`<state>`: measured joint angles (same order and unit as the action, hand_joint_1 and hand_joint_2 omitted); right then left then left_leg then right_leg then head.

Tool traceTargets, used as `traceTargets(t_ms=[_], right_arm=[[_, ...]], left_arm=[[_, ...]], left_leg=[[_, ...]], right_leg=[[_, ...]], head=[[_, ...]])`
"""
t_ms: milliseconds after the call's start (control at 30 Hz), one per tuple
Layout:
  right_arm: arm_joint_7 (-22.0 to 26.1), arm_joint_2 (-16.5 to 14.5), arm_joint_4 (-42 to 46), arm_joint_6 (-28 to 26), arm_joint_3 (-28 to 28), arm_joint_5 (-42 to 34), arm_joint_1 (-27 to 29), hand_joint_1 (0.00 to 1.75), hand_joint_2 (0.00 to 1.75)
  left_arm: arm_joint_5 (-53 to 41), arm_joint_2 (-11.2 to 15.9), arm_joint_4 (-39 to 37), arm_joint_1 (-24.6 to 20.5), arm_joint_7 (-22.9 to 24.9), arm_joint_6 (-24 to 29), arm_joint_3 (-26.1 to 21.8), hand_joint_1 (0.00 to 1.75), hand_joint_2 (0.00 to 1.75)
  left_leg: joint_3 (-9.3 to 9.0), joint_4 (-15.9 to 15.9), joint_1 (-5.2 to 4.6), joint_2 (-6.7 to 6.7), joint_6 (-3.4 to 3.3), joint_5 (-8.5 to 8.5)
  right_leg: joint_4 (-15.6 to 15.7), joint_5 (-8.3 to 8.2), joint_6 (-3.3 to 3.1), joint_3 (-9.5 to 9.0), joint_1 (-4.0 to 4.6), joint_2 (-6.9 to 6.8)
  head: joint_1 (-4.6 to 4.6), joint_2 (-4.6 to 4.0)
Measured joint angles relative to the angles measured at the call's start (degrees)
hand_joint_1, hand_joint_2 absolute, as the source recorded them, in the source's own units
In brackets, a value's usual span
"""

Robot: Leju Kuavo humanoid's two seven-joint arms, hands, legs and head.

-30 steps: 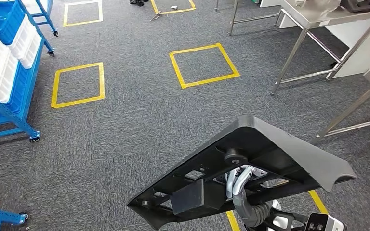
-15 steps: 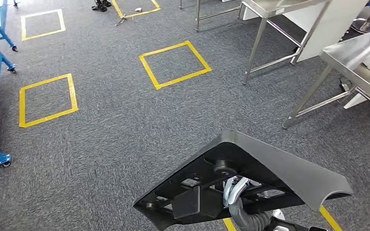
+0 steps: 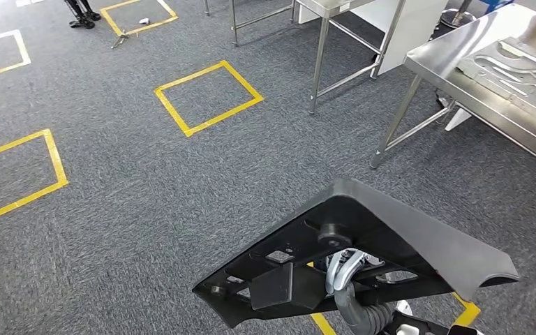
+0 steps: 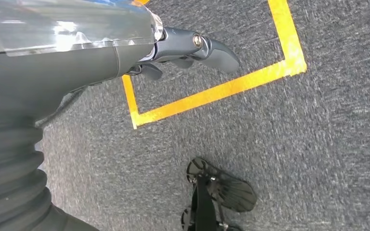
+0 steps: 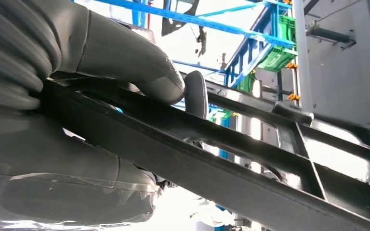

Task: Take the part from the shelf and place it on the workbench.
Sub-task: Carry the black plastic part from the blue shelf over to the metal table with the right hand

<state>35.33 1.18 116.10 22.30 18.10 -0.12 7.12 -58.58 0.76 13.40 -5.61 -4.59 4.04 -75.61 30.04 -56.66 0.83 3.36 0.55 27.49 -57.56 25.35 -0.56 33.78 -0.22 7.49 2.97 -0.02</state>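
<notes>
Your right hand (image 3: 345, 269) grips the part (image 3: 384, 244) from underneath, its silver fingers (image 3: 340, 266) curled around a rib in the ribbed underside. In the right wrist view the thick grey thumb (image 5: 139, 67) presses over one of the part's dark bars (image 5: 212, 159) while the rest of the hand lies below that bar, so the bar is clamped between them. The part is a large black moulded panel, roughly triangular, held up in the air and tilted, with its smooth skin facing away from you and its ribs and a round boss (image 3: 331, 234) facing you.

Your left hand (image 4: 188, 45) hangs over the floor (image 4: 318, 144) with nothing in it; its dark fingers (image 4: 217, 48) are loosely curved and apart.

Taking the part as your landmark: the grey carpet (image 3: 146, 209) lies below and all around it. A strip of yellow tape (image 3: 464, 310) shows just past its near right corner. Beyond it to the left, yellow tape squares (image 3: 208, 96) mark the carpet. Beyond it to the right stands the steel surface (image 3: 460, 77), well apart from the part, and a grey moulded piece (image 3: 516, 66) lies on top of it. Further beyond the part, more steel table legs (image 3: 317, 63) rise from the carpet.
</notes>
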Motion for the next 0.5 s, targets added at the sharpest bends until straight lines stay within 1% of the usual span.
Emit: traceTargets(t_ms=[33,67,100,133,167,200,233,267,300,333,367,400,433,467,500], right_arm=[[-0.1,0.0,0.0,0.3,0.0,-0.4,-0.3,1.75,1.75],[-0.3,0.0,-0.1,0.6,0.0,-0.7,-0.7,1.75,1.75],[-0.4,0.0,-0.3,0.9,0.0,-1.1,-1.4,1.75,1.75],[-0.5,0.1,-0.6,1.3,0.1,-1.5,-2.2,1.75,1.75],[-0.5,0.3,-1.1,1.5,0.2,-2.0,-3.1,1.75,1.75],[-0.6,0.6,-1.8,1.6,0.4,-2.6,-4.0,1.75,1.75],[-0.5,1.2,-2.6,1.6,0.5,-3.4,-4.9,1.75,1.75],[-0.5,1.9,-3.4,1.6,0.6,-4.3,-5.8,1.75,1.75],[-0.5,2.7,-4.3,1.5,0.7,-5.4,-7.0,1.75,1.75],[-0.5,3.5,-5.1,1.5,0.8,-6.5,-8.2,1.75,1.75],[-0.4,4.2,-5.9,1.6,0.9,-7.6,-9.6,1.75,1.75],[-0.4,4.8,-6.7,1.6,1.0,-8.6,-10.9,1.75,1.75],[-0.5,5.2,-7.4,1.7,1.2,-9.3,-12.0,1.75,1.75],[-0.5,5.5,-8.0,1.7,1.3,-9.8,-12.8,1.75,1.75],[-0.5,5.7,-8.5,1.8,1.5,-10.0,-13.4,1.75,1.75]], left_arm=[[0.4,-0.2,0.0,-0.1,0.1,0.0,0.0,0.00,1.75],[0.7,-0.4,0.0,-0.2,0.2,0.1,0.0,0.00,1.75],[1.2,-0.7,0.0,-0.2,0.2,0.2,-0.1,0.00,1.75],[1.5,-1.0,0.0,-0.1,0.2,0.4,-0.1,0.00,1.75],[1.8,-1.3,0.0,0.0,0.2,0.6,-0.2,0.00,1.75],[2.0,-1.5,0.0,0.2,0.2,0.8,-0.3,0.00,1.75],[2.3,-1.7,0.0,0.3,0.3,0.9,-0.4,0.00,1.75],[2.6,-1.9,0.0,0.3,0.3,0.9,-0.6,0.00,1.75],[2.9,-2.2,0.0,0.2,0.3,0.9,-0.7,0.00,1.75],[3.1,-2.4,0.0,0.2,0.2,0.7,-0.9,0.00,1.75],[3.2,-2.7,0.0,0.1,0.1,0.6,-1.1,0.00,1.75],[3.4,-2.9,0.0,0.1,0.0,0.5,-1.3,0.00,1.75],[3.5,-3.1,0.0,0.1,-0.1,0.5,-1.4,0.00,1.75],[3.5,-3.2,0.0,0.0,-0.2,0.5,-1.5,0.00,1.75],[3.6,-3.4,0.0,0.0,-0.2,0.5,-1.6,0.00,1.75]], left_leg=[[-0.10,0.3,0.02,-0.64,-0.33,-0.25],[-0.22,0.7,0.07,-1.33,-0.73,-0.52],[-0.31,1.0,0.11,-2.09,-1.08,-0.76],[-0.34,1.2,0.05,-2.91,-1.31,-0.90],[-0.28,1.2,-0.06,-3.68,-1.45,-0.92],[-0.20,1.2,-0.16,-4.50,-1.48,-0.91],[-0.15,1.1,-0.21,-5.29,-1.49,-0.90],[-0.11,1.1,-0.23,-6.03,-1.48,-0.88],[-0.12,1.0,-0.23,-6.70,-1.43,-0.85],[-0.17,1.0,-0.24,-7.32,-1.32,-0.78],[-0.21,0.9,-0.38,-7.85,-1.14,-0.66],[-0.26,0.7,-0.51,-8.34,-0.89,-0.53],[-0.30,0.7,-0.64,-8.76,-0.60,-0.41],[-0.34,0.6,-0.76,-9.17,-0.28,-0.34],[-0.44,0.6,-0.75,-9.63,0.04,-0.29]], right_leg=[[-0.2,0.09,0.35,0.20,-0.01,-0.30],[-1.1,0.70,0.63,0.67,0.05,-1.45],[-3.2,1.98,0.85,1.68,0.13,-3.10],[-6.5,3.83,0.97,3.25,0.08,-5.05],[-10.4,5.75,1.14,5.19,-0.02,-6.30],[-14.1,7.16,1.31,6.98,-0.18,-6.87],[-16.2,7.56,1.47,7.98,-0.34,-7.13],[-16.0,6.87,1.59,7.83,-0.46,-7.31],[-13.5,5.26,1.63,6.42,-0.53,-7.63],[-9.3,3.27,1.56,4.02,-0.54,-8.44],[-5.1,1.88,1.38,1.70,-0.36,-9.53],[-1.9,0.97,1.11,0.00,-0.19,-10.31],[-0.1,0.69,0.84,-0.86,0.00,-10.79],[0.2,0.82,0.57,-0.88,0.20,-10.62],[0.3,0.68,0.29,-0.73,0.21,-9.97]], head=[[-0.01,0.00],[-0.01,0.00],[-0.01,0.00],[-0.01,0.00],[0.00,0.00],[0.00,0.00],[0.00,0.00],[0.00,0.00],[0.00,0.00],[0.00,0.00],[0.00,0.00],[0.00,0.00],[0.00,0.00],[0.00,0.00],[0.00,0.00]])
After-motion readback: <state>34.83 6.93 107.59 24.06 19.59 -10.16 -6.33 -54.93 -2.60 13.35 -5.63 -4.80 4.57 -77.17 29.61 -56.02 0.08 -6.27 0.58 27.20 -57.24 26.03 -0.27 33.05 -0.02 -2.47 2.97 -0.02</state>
